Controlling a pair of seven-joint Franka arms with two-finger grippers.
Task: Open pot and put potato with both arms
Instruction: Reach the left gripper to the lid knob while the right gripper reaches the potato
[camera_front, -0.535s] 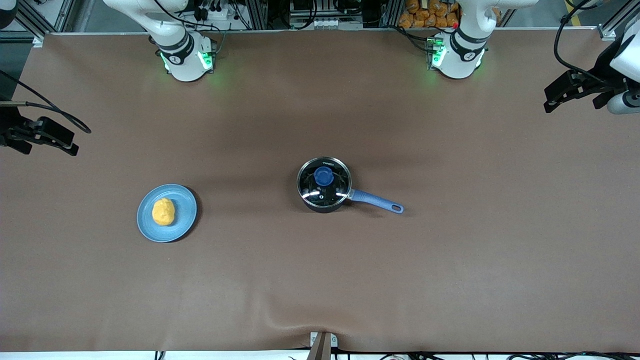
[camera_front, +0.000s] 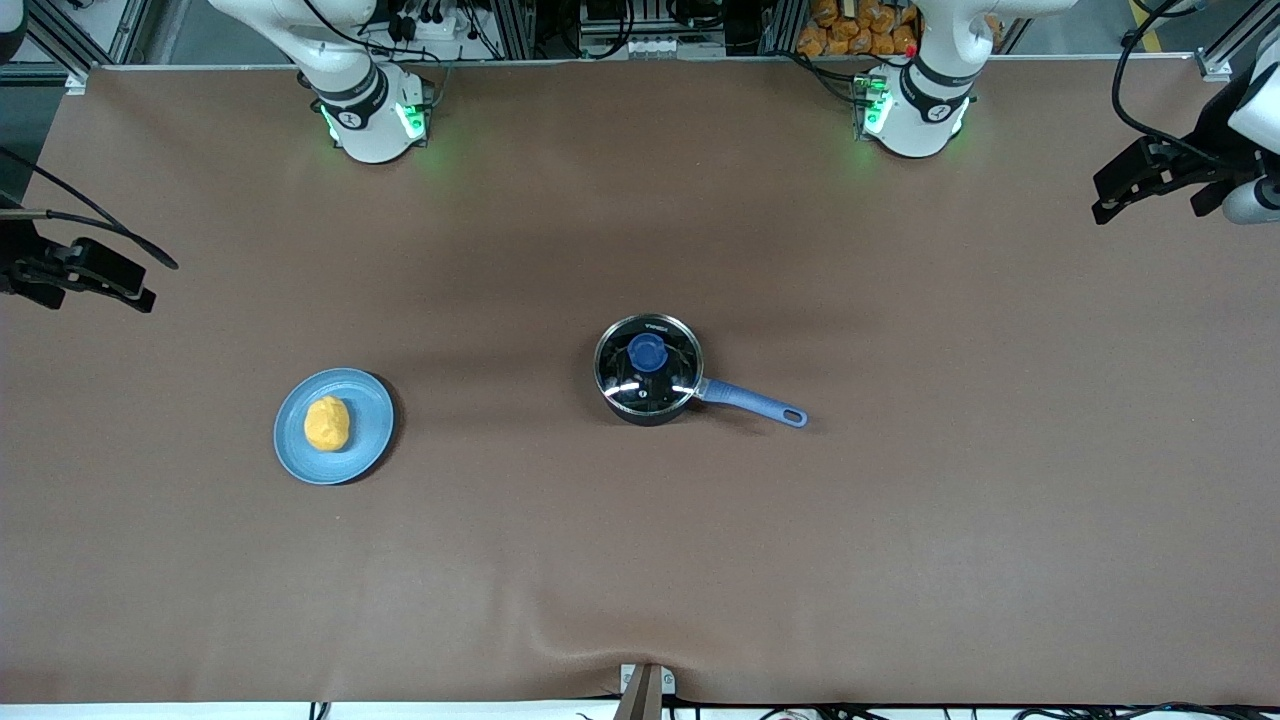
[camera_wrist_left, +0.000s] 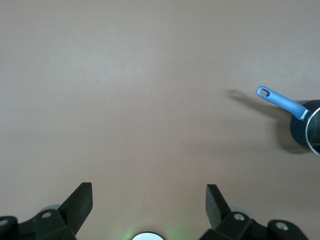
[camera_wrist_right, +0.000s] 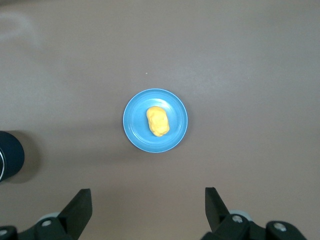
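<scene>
1. Brown matting covers the whole counter (camera_front: 640, 560), with the two arm bases standing along its edge farthest from the front camera.
2. The left end effector (camera_wrist_left: 149, 200) hangs high over bare counter at the left arm's end, its two black fingers (camera_wrist_left: 80, 200) spread wide apart and holding nothing.
3. In the front view the left end effector (camera_front: 1150, 180) shows only at the edge of the picture, well apart from everything on the counter.
4. The right end effector (camera_wrist_right: 148, 202) hangs high over the right arm's end of the counter, its fingers (camera_wrist_right: 216, 200) likewise spread wide and empty.
5. In the front view the right end effector (camera_front: 80, 275) sits at the opposite edge of the picture, also well clear of the objects.
6. The potato (camera_front: 327, 423) lies on a light-blue plate (camera_front: 370, 400) toward the right arm's end of the counter; the right wrist view looks straight down on the potato (camera_wrist_right: 157, 121) and the plate (camera_wrist_right: 135, 130).
7. The pot (camera_front: 648, 372) stands near the middle of the counter, well apart from the plate.
8. A glass lid (camera_front: 675, 350) with a blue knob (camera_front: 647, 352) sits closed on the pot.
9. The pot's blue handle (camera_front: 755, 402) points toward the left arm's end of the counter and slightly toward the front camera, ending in a loop hole; the left wrist view catches the handle (camera_wrist_left: 280, 102) and a sliver of the pot (camera_wrist_left: 307, 130).
</scene>
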